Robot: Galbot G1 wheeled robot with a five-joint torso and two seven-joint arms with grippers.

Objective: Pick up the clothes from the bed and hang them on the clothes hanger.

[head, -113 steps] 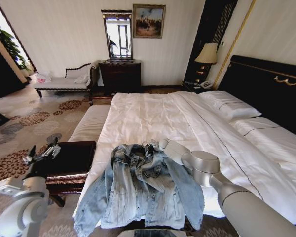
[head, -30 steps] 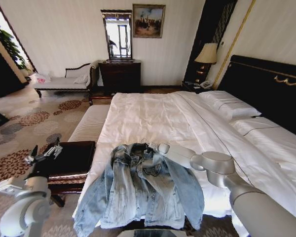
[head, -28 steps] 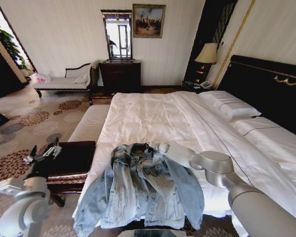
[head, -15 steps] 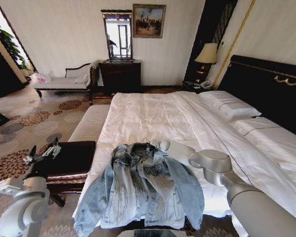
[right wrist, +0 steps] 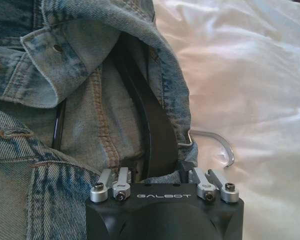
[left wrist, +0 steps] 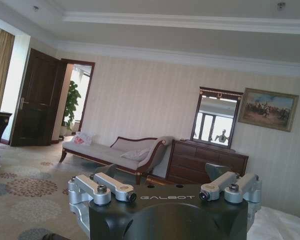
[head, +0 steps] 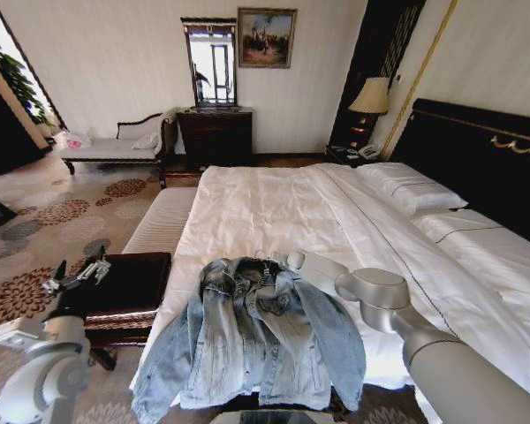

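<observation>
The light-blue denim clothes (head: 256,340) lie crumpled on the near corner of the bed (head: 274,208), one sleeve hanging over its edge. The black clothes hanger (right wrist: 152,125) sits inside the collar, and its metal hook (right wrist: 217,142) rests on the white quilt. My right gripper (head: 270,262) is at the collar, closing on the clothes hanger's neck (right wrist: 160,167). My left gripper (head: 78,275) hangs open above the dark stool (head: 128,283) left of the bed, holding nothing; in the left wrist view the left gripper (left wrist: 162,175) points at the far wall.
White pillows (head: 411,190) and a black headboard (head: 477,159) are at the right. A white bench (head: 163,221) runs along the bed's left side. A chaise (head: 115,148), dresser (head: 215,134) and mirror stand at the far wall. Patterned carpet (head: 44,221) lies open at the left.
My right arm's elbow and wrist have shifted slightly toward the far side of the bed. The jacket and my left arm have stayed put.
</observation>
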